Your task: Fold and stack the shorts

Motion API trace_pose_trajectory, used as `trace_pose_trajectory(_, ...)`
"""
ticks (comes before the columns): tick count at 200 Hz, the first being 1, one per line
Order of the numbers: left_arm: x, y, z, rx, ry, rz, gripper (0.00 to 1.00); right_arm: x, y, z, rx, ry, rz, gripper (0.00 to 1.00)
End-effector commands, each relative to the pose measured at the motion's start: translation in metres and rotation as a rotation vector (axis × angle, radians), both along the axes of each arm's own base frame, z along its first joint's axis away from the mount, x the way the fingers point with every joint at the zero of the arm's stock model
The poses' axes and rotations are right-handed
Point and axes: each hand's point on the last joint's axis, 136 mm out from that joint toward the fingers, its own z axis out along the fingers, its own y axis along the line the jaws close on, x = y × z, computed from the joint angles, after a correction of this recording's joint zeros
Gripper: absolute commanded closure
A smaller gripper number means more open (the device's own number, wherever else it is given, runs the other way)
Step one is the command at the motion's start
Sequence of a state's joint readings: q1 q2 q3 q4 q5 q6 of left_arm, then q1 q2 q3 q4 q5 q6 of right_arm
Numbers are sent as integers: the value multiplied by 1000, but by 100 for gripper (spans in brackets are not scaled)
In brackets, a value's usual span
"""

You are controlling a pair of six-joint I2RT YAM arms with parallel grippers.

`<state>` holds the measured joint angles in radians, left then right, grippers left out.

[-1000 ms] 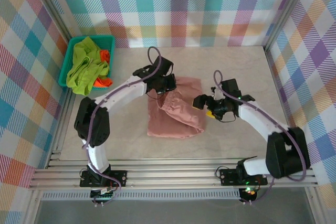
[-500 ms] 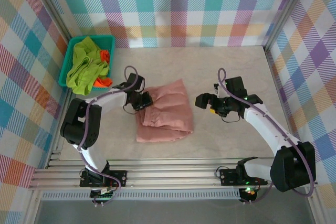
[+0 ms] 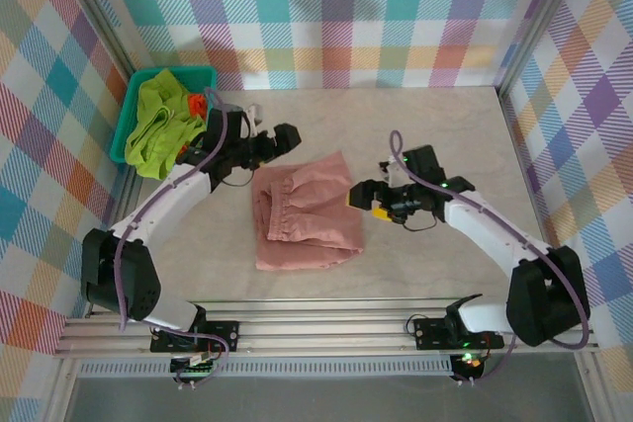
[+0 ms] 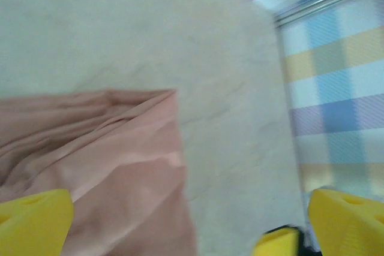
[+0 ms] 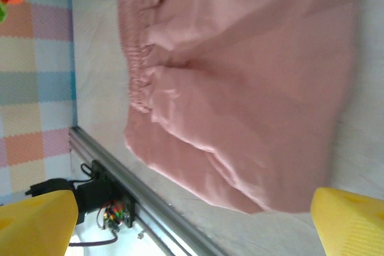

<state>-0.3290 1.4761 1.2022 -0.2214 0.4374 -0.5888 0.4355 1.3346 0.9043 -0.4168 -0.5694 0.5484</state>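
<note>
While left gripper (image 3: 285,135) and right gripper (image 3: 358,196) gape released | pink shorts (image 3: 309,216) lie folded, waistband (image 3: 273,212) ruched

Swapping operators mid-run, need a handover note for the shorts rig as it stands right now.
Left gripper: jaws open, empty, over the table by the far-left corner of the pink shorts.
Right gripper: jaws open, empty, at the pink shorts' right edge.
Pink shorts: mid-table, apparently folded over once, a bit rumpled.
Green shorts and orange shorts: heaped unfolded in the teal basket, far left.
Done: first fold on pink, it seems.
Left: tidy or finish pink, then fetch, fold and stack green and orange.
</note>
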Motion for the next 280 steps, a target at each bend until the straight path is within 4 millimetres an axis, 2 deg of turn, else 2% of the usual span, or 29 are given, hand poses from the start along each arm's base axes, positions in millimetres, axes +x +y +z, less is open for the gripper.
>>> trace_pose_trajectory(1,1,-19,-30,-60,119,-26,0,3,45,19,92,-28,75,1)
trace_pose_trajectory(14,7,-25,-52,-78,172,-16,0,2,62,12,96,-1,90,0)
trace_pose_trajectory(31,13,-32,-86,-109,234,-8,0,4,73,-3,118,48,80,0)
trace_pose_trajectory(51,16,-31,-126,-83,286,10,0,3,73,-35,102,122,51,1)
trace_pose_trajectory(77,16,-21,-165,-1,318,36,0,-8,66,-78,50,217,33,1)
trace_pose_trajectory(110,18,-3,-198,71,347,77,0,-28,45,-117,-41,280,4,1)
trace_pose_trajectory(125,20,3,-204,87,346,82,0,-36,36,-127,-71,292,-5,1)
trace_pose_trajectory(139,22,4,-200,93,328,75,0,-42,31,-129,-74,292,-7,0)
trace_pose_trajectory(157,24,0,-177,72,282,53,0,-41,32,-119,-56,268,3,1)
trace_pose_trajectory(173,23,-1,-143,51,219,50,0,-34,37,-97,-28,220,20,1)
trace_pose_trajectory(202,6,7,-83,33,140,61,0,-2,42,-38,24,87,7,1)
trace_pose_trajectory(218,-12,12,-64,22,127,63,0,23,39,-13,45,36,-34,1)
trace_pose_trajectory(234,-32,8,-58,-20,143,40,0,48,41,4,54,10,-48,1)
trace_pose_trajectory(247,-49,0,-63,-44,161,16,0,68,48,15,62,-3,-42,0)
trace_pose_trajectory(280,-82,-16,-92,-42,210,-3,0,118,74,18,89,17,-50,0)
